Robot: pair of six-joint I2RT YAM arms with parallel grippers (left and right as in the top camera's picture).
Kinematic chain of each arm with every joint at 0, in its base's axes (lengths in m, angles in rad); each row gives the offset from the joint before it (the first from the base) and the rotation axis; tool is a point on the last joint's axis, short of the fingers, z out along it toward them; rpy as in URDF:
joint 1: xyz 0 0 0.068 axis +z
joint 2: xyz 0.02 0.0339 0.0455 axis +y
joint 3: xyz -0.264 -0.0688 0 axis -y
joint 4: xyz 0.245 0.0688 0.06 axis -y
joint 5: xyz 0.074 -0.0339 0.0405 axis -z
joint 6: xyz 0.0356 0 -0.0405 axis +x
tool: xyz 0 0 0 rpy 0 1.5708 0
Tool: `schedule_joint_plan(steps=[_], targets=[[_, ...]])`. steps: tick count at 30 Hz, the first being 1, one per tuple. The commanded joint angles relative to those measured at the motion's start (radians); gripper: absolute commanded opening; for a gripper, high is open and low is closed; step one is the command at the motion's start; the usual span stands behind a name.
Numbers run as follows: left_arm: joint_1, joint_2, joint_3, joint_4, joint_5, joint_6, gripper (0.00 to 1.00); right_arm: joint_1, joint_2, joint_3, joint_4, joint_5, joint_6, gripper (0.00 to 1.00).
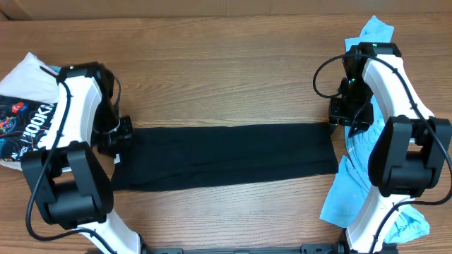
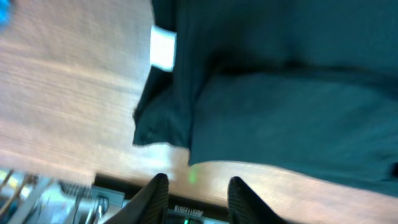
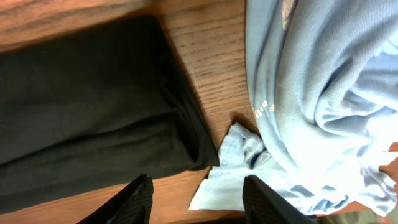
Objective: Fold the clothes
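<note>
Black garment [image 1: 226,156] lies flat as a long folded strip mid-table, with its long axis running straight left to right between my two arms. The ends are squared off, and I can't tell which end is the top. The left gripper [image 2: 198,180] sits at the strip's left end with its fingers spread apart and nothing between them. That view is blurry, but a small white patch [image 2: 163,48] shows at the cloth edge. The right gripper [image 3: 198,180] is at the right end, also spread wide and empty, with the black corner just ahead of it. A light blue garment [image 1: 342,194] is bunched along the right side, touching the strip's right end. A white printed shirt [image 1: 21,77] is heaped at far left, apart from the strip. The wood-grain table [image 1: 212,70] is brown. Beyond its far edge there's a pale band, and I can't tell what it is.
</note>
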Motion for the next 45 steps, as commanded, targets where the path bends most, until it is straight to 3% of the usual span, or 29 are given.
schedule_joint_plan(steps=[1,4,10,12,18,28,45], targets=[[-0.014,-0.078,0.078,0.023,-0.005,0.008,0.4,-0.036,-0.059,-0.005,-0.009,0.016,-0.003,0.51],[-0.014,-0.109,0.079,0.033,-0.005,0.008,0.42,-0.09,-0.139,-0.005,0.0,-0.031,-0.027,0.55],[-0.022,-0.121,0.079,0.08,0.149,0.055,0.43,-0.233,-0.232,-0.047,0.018,-0.455,-0.315,0.68],[-0.037,-0.121,0.079,0.114,0.212,0.058,0.43,-0.228,-0.231,-0.112,0.063,-0.455,-0.327,0.74],[-0.093,-0.121,0.079,0.148,0.268,0.075,0.43,-0.193,-0.231,-0.328,0.24,-0.432,-0.37,0.77],[-0.111,-0.121,0.079,0.14,0.268,0.075,0.43,-0.192,-0.225,-0.466,0.409,-0.375,-0.336,0.85],[-0.111,-0.121,0.079,0.133,0.268,0.076,0.44,-0.079,-0.225,-0.618,0.553,-0.39,-0.268,0.86]])
